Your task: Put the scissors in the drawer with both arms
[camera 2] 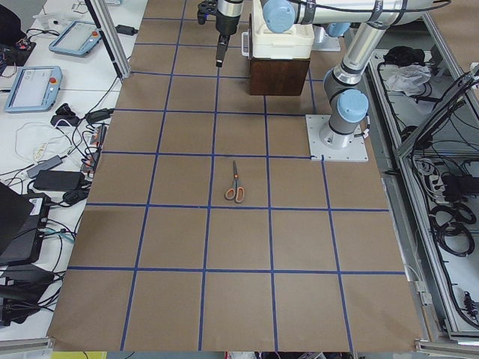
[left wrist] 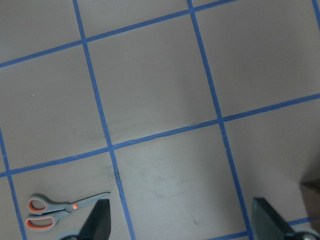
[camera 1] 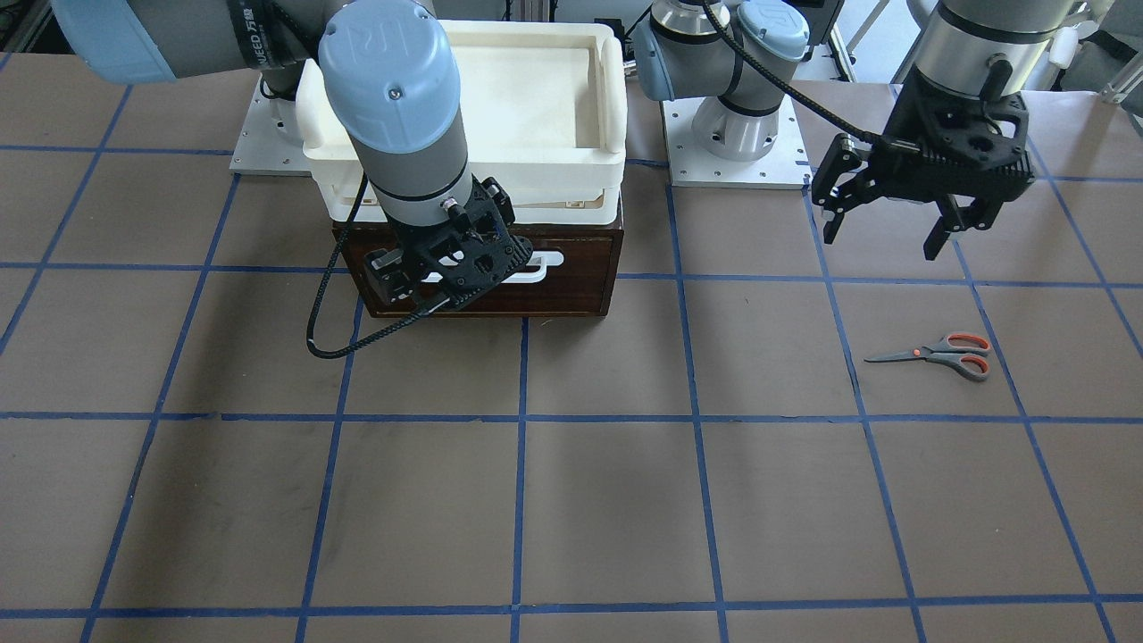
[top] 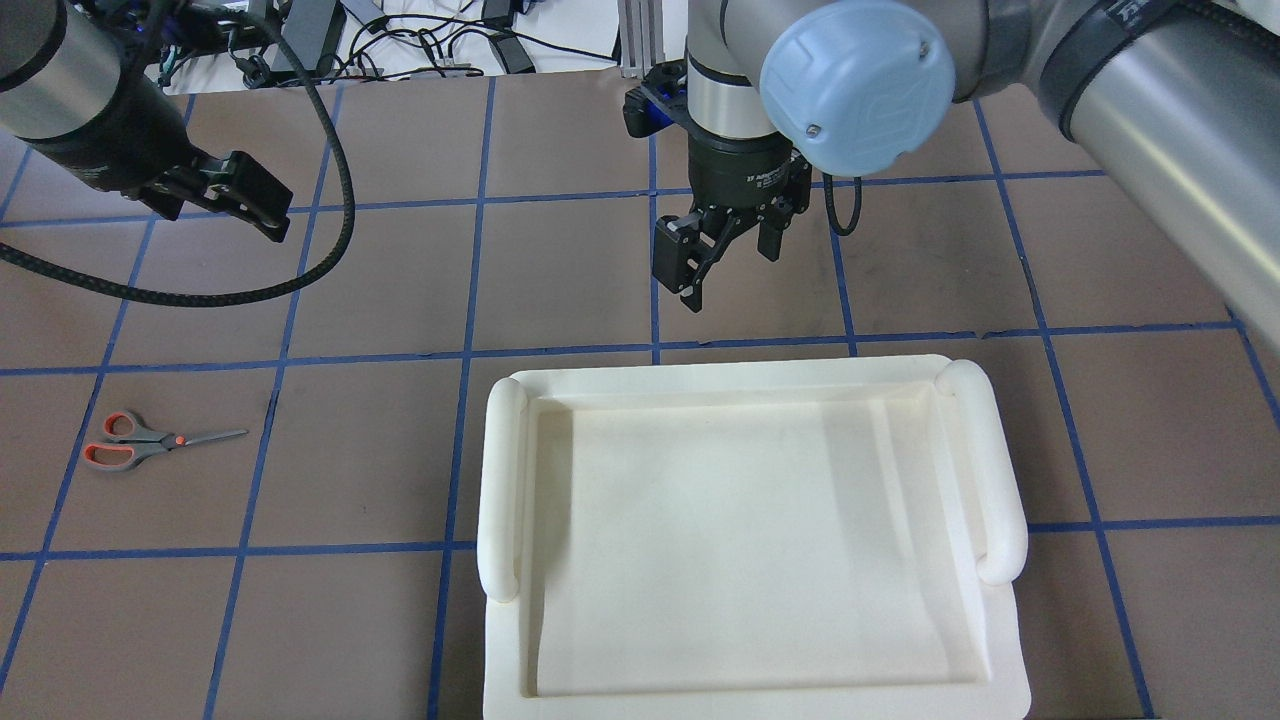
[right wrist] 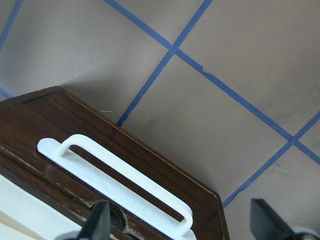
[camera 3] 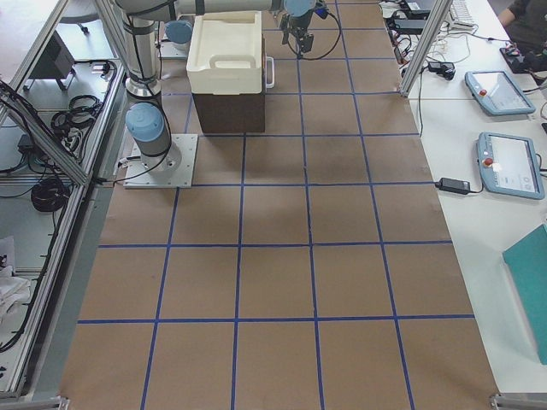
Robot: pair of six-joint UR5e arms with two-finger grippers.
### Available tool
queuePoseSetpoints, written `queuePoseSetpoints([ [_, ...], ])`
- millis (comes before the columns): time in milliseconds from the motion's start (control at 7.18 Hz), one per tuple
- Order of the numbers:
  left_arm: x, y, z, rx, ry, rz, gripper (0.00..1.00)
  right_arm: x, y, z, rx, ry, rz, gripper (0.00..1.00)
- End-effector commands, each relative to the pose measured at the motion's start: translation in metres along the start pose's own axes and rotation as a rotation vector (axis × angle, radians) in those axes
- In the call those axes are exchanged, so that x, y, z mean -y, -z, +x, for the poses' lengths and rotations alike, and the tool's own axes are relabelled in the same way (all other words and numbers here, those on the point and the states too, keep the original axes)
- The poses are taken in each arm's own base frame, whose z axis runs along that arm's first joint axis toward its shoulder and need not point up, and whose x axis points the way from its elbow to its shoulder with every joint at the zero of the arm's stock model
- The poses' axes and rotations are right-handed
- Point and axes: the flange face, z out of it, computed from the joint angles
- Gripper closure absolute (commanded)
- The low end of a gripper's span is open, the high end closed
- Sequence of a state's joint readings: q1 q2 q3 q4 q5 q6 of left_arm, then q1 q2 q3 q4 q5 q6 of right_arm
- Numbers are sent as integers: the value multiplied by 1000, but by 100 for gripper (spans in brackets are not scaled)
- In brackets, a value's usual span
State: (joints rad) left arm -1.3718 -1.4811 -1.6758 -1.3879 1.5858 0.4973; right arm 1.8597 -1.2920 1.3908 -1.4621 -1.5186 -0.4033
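On the desk (camera 1: 607, 518), covered in brown paper and ruled into squares by blue tape, the scissors (camera 1: 938, 354) are found lying flat, about midway between the operators' edge and the robot's edge and toward the end on the robot's left. Their blades are shut, with the tips turned toward the middle of the desk and the orange-lined loops toward that left end. Nothing is touching them. Farther toward the middle of the desk's length, the left gripper (camera 1: 882, 243) is held in the air above the desk, well apart from the scissors, with its two fingers spread wide and nothing between them. In its wrist view the scissors are seen low at the left, just beside one fingertip. Toward the robot's edge, near the middle of the desk's length, the drawer (camera 1: 571, 268) is set in its dark brown case and appears to be pushed in, its front facing the operators' edge. The right gripper (top: 725, 265) is held pointing downward just in front of the white handle (right wrist: 115, 175), its fingers wide apart and empty. Whether the handle is touched cannot be told. A cream plastic bin (camera 1: 616, 116) is stacked on top of the case. Behind it, at the robot's edge, the bases of both arms are bolted down.
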Motion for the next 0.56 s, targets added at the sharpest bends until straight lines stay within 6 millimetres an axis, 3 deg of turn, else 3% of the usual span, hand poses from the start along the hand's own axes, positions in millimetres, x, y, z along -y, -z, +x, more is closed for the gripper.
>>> queuePoseSetpoints([
  [0,-21,-17,-44,-9,-235,-40,0,17,-19,7,34,312,-49,0],
  [279,-56,-47,-101,-92,-433,-116,0,22,-30,12,36,674,-54,0],
  [418,-79,-66,-135,-141,-521,-137,0,26,-40,14,53,758,-67,0],
])
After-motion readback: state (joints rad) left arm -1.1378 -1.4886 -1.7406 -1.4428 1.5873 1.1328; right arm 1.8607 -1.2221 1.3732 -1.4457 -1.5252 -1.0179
